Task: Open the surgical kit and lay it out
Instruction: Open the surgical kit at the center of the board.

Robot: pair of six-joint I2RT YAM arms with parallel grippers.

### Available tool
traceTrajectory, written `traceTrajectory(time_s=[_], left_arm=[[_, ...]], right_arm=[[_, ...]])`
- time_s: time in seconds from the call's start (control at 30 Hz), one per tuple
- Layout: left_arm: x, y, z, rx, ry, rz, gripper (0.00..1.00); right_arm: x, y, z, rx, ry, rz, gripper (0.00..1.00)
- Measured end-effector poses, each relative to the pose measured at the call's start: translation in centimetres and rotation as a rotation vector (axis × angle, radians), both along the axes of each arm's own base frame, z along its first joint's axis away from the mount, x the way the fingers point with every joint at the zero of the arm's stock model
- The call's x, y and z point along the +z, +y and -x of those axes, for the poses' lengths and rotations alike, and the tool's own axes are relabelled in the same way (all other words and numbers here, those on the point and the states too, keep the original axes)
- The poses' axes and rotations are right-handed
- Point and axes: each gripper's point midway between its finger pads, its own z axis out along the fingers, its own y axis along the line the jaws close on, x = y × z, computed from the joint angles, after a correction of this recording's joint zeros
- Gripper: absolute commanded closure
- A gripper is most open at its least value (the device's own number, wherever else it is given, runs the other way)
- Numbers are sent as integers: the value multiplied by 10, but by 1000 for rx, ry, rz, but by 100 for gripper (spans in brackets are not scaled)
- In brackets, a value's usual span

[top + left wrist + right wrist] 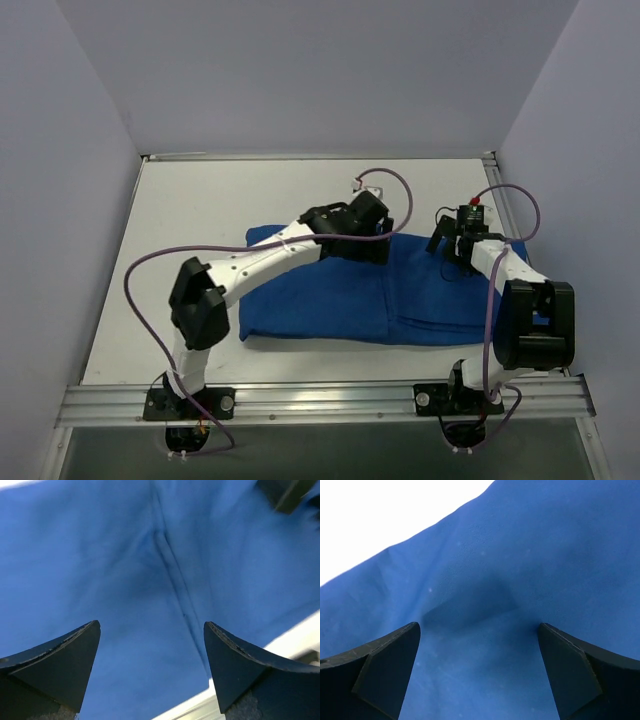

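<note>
The surgical kit (330, 300) is a blue cloth spread wide and flat from the middle to the right edge of the white table; whatever it holds is hidden by the wrap. My left gripper (376, 248) hovers over the cloth's far middle part. In the left wrist view that gripper (151, 624) is open above a long fold seam (172, 575), with nothing between its fingers. My right gripper (448, 246) is over the far right part of the cloth. It also stands open (478, 625), just above a raised crease (470, 605) in the blue cloth (545, 555).
The white table (190, 220) shows to the left of and behind the cloth. Grey walls close in the left, right and back. A metal rail (320, 400) carrying both arm bases runs along the near edge. The table edge (295, 635) shows beside the left fingers.
</note>
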Motion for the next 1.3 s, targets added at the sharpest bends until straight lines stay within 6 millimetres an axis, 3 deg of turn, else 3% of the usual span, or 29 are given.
traceTrajectory(time_s=[0.13, 0.27, 0.43, 0.57, 0.87, 1.03, 1.3], left_arm=[[-47, -27, 8, -17, 56, -115, 6], [-66, -28, 9, 2, 86, -176, 4], [-58, -30, 1, 27, 76, -164, 0], [-53, -41, -7, 41, 63, -131, 9], [-87, -48, -13, 74, 98, -178, 30], [-88, -50, -14, 87, 106, -161, 42], [-88, -52, -15, 96, 108, -143, 46]], right_arm=[[-1, -3, 0, -29, -19, -7, 0], [-4, -5, 3, -41, -11, -11, 0], [-4, -4, 2, -49, -16, -16, 0], [-4, -4, 1, -50, -17, -19, 0], [-5, -2, 0, -44, -20, -29, 0], [-9, 0, 1, -38, -8, -39, 0], [-13, 1, 2, -36, 6, -43, 0]])
